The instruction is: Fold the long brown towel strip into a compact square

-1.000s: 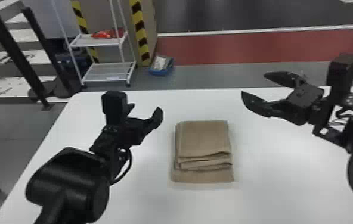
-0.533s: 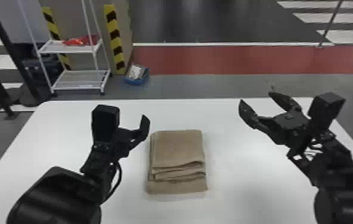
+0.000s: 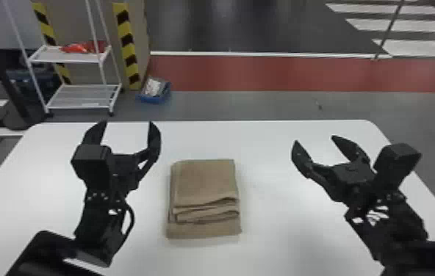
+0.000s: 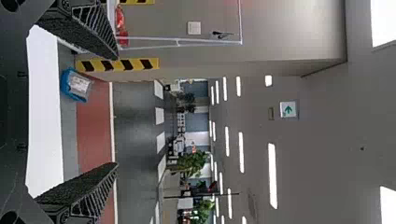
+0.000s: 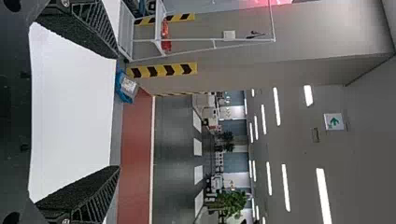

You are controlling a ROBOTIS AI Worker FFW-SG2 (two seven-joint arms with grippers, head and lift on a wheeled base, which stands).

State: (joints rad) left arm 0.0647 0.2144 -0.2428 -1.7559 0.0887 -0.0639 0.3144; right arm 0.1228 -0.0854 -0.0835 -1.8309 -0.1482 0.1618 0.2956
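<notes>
Sitting on the worktop (image 3: 272,253) within two-sided reach: brown towel (image 3: 205,183), folded, near edge stepped, likely done. Right tool (image 3: 315,139) off its right, wide open, empty; left tool (image 3: 128,123) opposite, same. Both probably held clear so layers don't drag.

The left gripper (image 3: 128,123) is pointing forward, the right gripper (image 3: 315,139) angling inward; both are holding their fingers (image 3: 155,138) apart, seemingly near level.
</notes>
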